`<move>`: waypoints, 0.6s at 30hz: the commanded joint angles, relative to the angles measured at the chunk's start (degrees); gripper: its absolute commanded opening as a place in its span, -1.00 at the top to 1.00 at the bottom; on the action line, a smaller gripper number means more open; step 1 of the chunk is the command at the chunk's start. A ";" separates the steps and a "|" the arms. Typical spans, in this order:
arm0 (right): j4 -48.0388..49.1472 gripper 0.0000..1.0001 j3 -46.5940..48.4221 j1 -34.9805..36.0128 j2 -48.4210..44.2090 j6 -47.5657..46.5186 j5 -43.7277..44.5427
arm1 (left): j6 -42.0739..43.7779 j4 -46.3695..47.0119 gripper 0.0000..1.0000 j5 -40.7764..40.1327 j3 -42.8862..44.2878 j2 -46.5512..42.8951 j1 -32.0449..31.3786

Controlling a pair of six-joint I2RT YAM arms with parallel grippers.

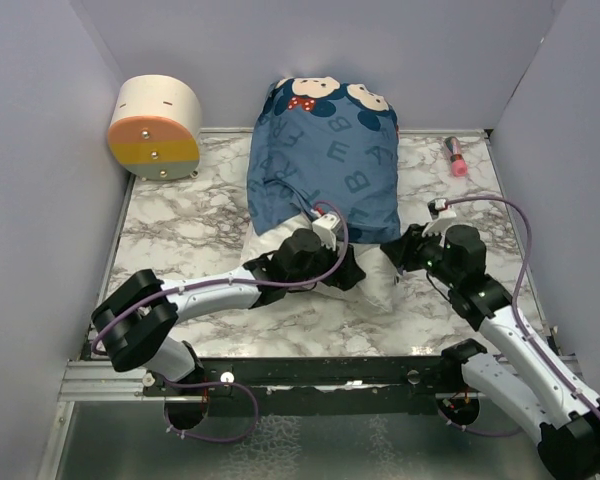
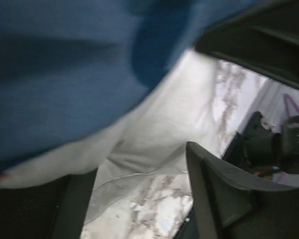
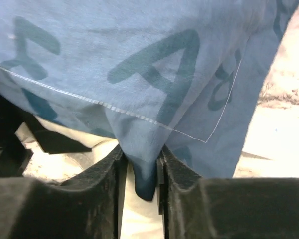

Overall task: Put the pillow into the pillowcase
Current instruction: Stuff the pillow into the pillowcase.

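The dark blue pillowcase, printed with letters and mouse faces, lies mid-table and bulges over the white pillow. The pillow's near end sticks out of the case's opening. My left gripper sits at that near end under the case's edge. In the left wrist view it is open, with white pillow fabric and marble between its wide-apart fingers. My right gripper is at the case's near right corner. Its fingers pinch a hanging fold of the pillowcase hem.
A cream cylinder with orange and yellow bands lies at the back left of the marble table. A small pink object rests at the back right. Grey walls close in three sides.
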 commanded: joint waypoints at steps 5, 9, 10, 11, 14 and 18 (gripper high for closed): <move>3.30 0.50 -1.80 -0.05 -4.86 0.54 -2.83 | -1.06 2.52 0.27 -10.66 2.77 3.30 6.50; 4.76 0.89 -3.02 -0.07 -3.67 -0.05 -4.77 | 0.72 3.92 0.41 -9.69 4.39 3.49 7.10; 4.92 0.96 -3.11 -0.07 -3.41 -0.35 -5.80 | 1.41 5.06 0.47 -9.13 4.50 3.44 7.29; 5.09 0.98 -3.16 -0.06 -3.34 -0.71 -6.94 | 2.09 6.19 0.54 -8.72 4.59 3.43 7.44; 5.80 0.99 -3.47 -0.07 -4.65 -1.50 -12.06 | 4.85 11.28 0.67 -7.07 4.25 3.52 8.09; 5.49 0.99 -3.34 -0.06 -7.52 -1.50 -21.01 | 8.29 18.65 0.72 -6.09 3.80 3.50 9.09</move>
